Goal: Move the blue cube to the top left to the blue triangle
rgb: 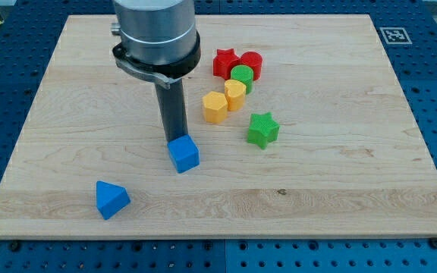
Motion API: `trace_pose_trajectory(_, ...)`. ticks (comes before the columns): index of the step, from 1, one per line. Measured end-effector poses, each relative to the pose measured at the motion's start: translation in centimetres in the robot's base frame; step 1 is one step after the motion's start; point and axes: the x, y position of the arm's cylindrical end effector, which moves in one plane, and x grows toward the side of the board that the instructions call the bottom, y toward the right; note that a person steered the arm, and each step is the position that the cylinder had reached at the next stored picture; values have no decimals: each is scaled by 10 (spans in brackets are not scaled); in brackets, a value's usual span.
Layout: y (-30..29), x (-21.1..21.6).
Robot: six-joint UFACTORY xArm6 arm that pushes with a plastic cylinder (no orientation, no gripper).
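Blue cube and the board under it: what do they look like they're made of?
Blue cube: likely plastic, matte, uniform colour, slightly softened edges, possibly 3D-printed. Board: light wood, visible grain lines and joined planks, smooth low-sheen finish. My tip sits right at the cube's upper-left side.

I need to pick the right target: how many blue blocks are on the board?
2. The blue cube sits near the board's middle, just below my tip. The blue triangle lies at the view's bottom left. The arm might hide others.

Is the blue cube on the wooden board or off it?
On it. The blue cube sits flat on the wooden board, my tip right behind it.
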Motion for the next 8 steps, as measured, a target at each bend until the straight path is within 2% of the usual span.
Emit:
trace_pose_trajectory(1,14,-12)
trace_pose_trajectory(2,57,-7)
trace_pose_trajectory(3,75,30)
trace_pose_trajectory(5,-19,43)
trace_pose_trajectory(6,-30,43)
trace_pose_trajectory(7,-9,34)
trace_pose_trajectory(8,-15,6)
